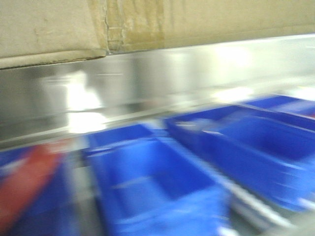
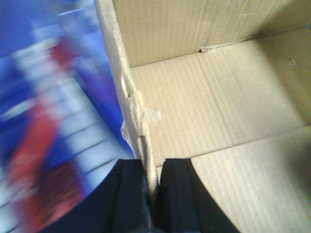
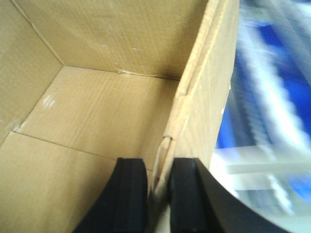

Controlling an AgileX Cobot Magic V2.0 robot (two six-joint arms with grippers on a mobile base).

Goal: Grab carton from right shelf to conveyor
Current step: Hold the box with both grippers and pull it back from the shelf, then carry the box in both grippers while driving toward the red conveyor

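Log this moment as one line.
left gripper: shut on carton wall | right gripper: shut on opposite wall | carton: above right shelf rail | blue bins: below

Carton (image 1: 197,22) above shelf rail (image 1: 147,83); bins (image 1: 157,182) below; left fingers (image 2: 130,194), right fingers (image 3: 131,194) astride carton walls.

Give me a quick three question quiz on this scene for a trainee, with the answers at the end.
1. True or false: the left gripper is shut on a wall of the carton.
2. What colour are the bins seen under the steel shelf rail in the front view? A red, B blue, C green.
3. Fill in: the right gripper clamps the carton's ___ (wall or base).
Key: 1 true; 2 B; 3 wall.
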